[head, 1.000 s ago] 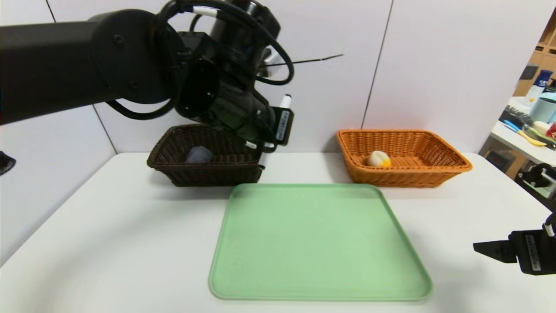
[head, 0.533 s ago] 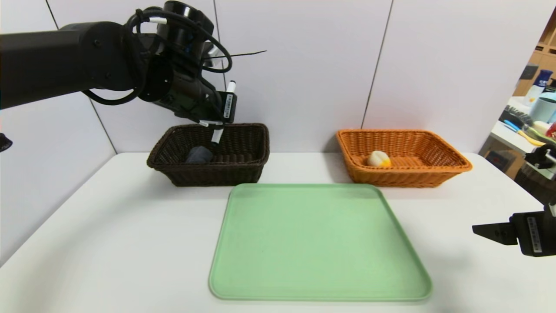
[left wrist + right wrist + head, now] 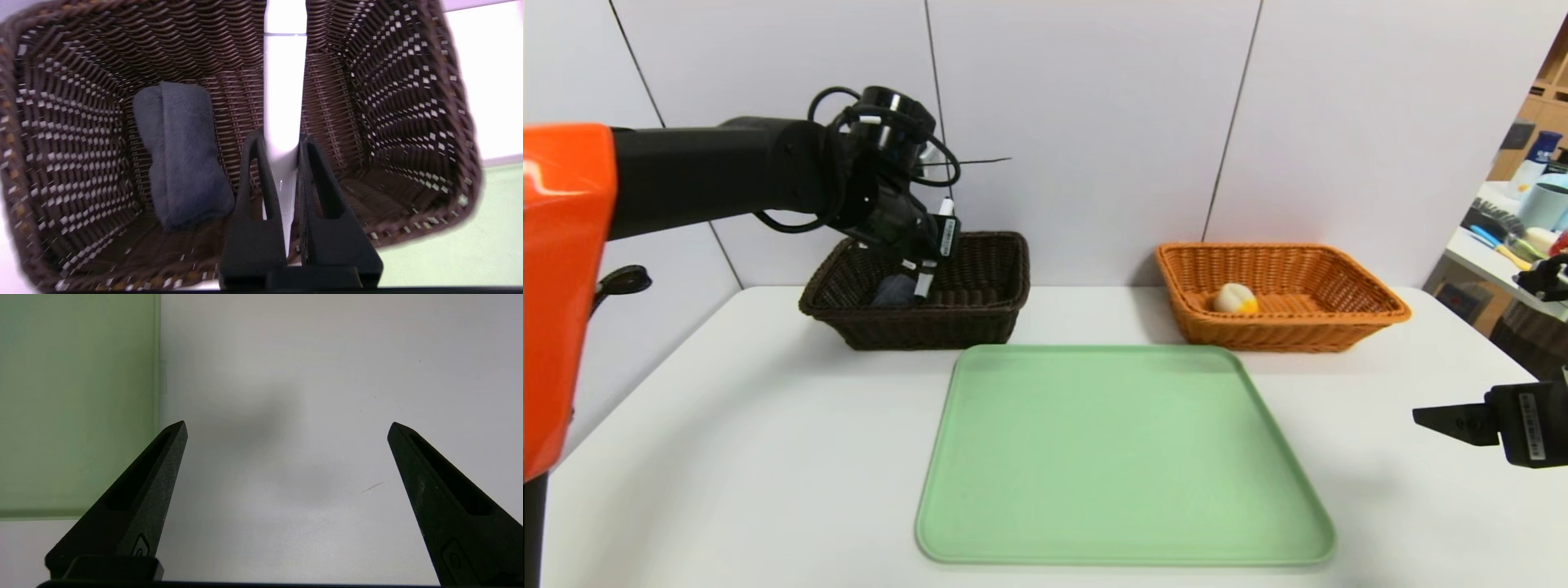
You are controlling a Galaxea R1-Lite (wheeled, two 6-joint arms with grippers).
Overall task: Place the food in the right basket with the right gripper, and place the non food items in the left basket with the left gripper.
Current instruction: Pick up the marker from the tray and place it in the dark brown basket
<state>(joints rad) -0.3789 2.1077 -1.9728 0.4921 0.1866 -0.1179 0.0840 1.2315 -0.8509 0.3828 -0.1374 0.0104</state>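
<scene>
The left pincer point(image 3: 920, 273) is clenching a white marker point(image 3: 282, 102) over the brown basket point(image 3: 980, 314); released tilted, it could catch the rim and roll out.

The head camera looks forward and down over the white table point(image 3: 727, 457), taking in both baskets and the green tray point(image 3: 1123, 457). The left wrist camera peers closely down into the brown basket point(image 3: 61, 134), also seen from the head. The right wrist camera faces the tabletop close up, catching the tray's edge point(image 3: 73, 404).
</scene>
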